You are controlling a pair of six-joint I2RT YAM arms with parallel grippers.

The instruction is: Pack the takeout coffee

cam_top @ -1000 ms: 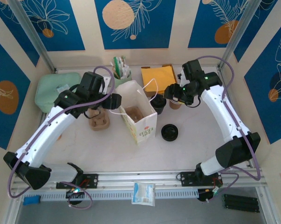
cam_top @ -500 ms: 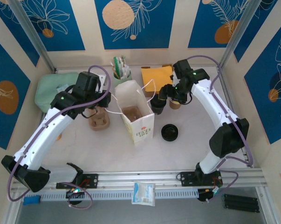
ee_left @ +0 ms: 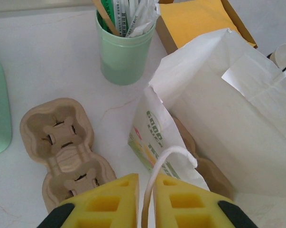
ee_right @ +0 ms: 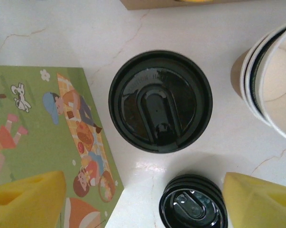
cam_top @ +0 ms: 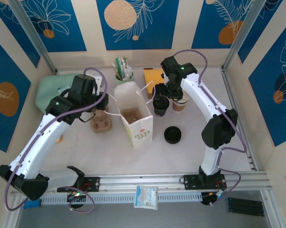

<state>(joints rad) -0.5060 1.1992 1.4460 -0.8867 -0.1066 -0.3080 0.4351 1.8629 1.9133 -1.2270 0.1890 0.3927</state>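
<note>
Our left gripper (ee_left: 145,184) is pinched shut on the white looped cord handle (ee_left: 173,154) of the tall white paper carrier bag (ee_left: 228,104). It holds from the bag's left side, we judge to keep the bag steady and its mouth open.

Our right gripper (ee_right: 143,178) hangs with its yellow foam fingers (ee_right: 29,197) spread wide and nothing between them. It is directly above the black-lidded small takeout coffee cup (ee_right: 160,100), which stands just right of the bag and is not yet inside. The cup's body is black too.

Further right of the bag are nested white-rimmed paper cups (ee_right: 275,80). A stack of black round lids (ee_right: 192,205) sits nearby, and a brown moulded-pulp cup carrier (ee_left: 62,142) lies to the bag's left.
</note>
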